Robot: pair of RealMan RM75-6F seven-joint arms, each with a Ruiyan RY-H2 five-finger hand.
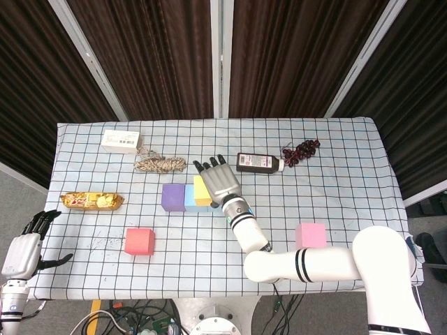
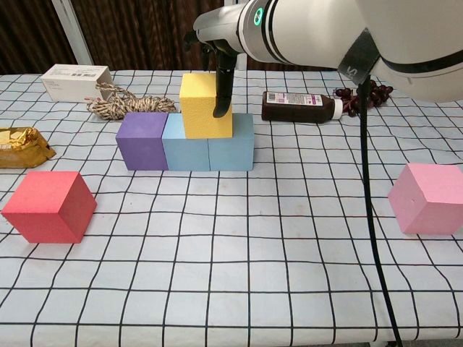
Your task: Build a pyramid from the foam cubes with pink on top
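One yellow foam cube [image 2: 205, 105] sits on the base row at upper centre; right hand [image 1: 221, 180] is open at it. Next: fetch red cube [image 2: 48, 206].

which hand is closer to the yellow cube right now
Right. The right hand is at the yellow cube, a finger down its front face. The left hand hangs off the table's near-left corner.

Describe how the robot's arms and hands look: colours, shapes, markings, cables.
Both arms are glossy white rounded tubes. The right arm has black bands at a joint and, in the chest view, a green ring light and a black cable hanging from it. The right hand has a silver-grey back with dark fingers; the left hand looks alike.
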